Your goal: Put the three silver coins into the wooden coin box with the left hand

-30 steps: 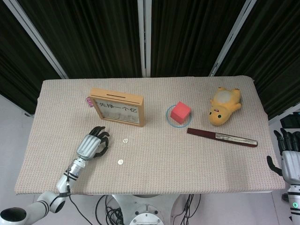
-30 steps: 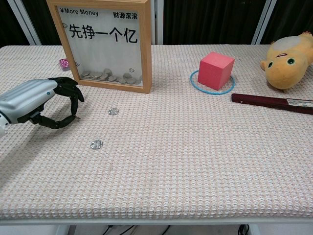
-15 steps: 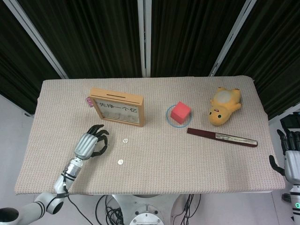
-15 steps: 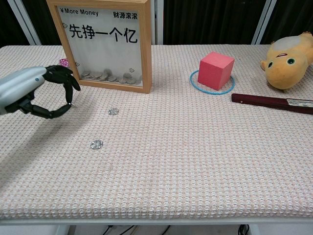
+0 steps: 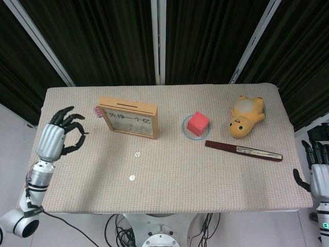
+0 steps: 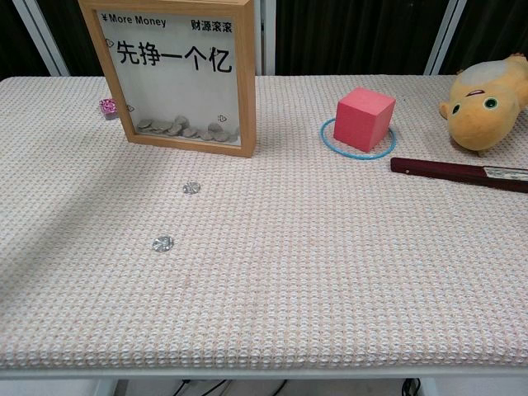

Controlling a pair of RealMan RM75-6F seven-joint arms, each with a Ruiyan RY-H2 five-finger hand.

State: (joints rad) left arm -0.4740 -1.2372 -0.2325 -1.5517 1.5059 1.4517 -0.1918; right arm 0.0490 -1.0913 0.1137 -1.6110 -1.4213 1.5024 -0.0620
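Observation:
The wooden coin box (image 5: pixel 128 117) (image 6: pixel 177 74) stands upright at the back left of the table, with several coins behind its glass. Two silver coins lie on the cloth in front of it, one nearer the box (image 5: pixel 137 154) (image 6: pixel 190 188) and one nearer me (image 5: pixel 132 178) (image 6: pixel 162 242). My left hand (image 5: pixel 59 136) hangs raised over the table's left edge, left of the box. Its thumb and a finger are pinched together on a small coin I can barely make out. It is out of the chest view. My right hand (image 5: pixel 318 172) hangs off the table's right edge, fingers apart and holding nothing.
A pink cube (image 5: pixel 198 123) (image 6: pixel 365 118) sits inside a blue ring right of the box. A yellow plush toy (image 5: pixel 245 116) (image 6: pixel 487 91) lies at the back right, with a dark red stick (image 5: pixel 243 150) (image 6: pixel 459 173) in front of it. A small pink item (image 5: pixel 97 110) (image 6: pixel 106 106) lies beside the box's left end.
My left hand has lifted off the cloth near the coins and swung up and to the left, leaving the chest view, its pinch kept. The two coins have not moved.

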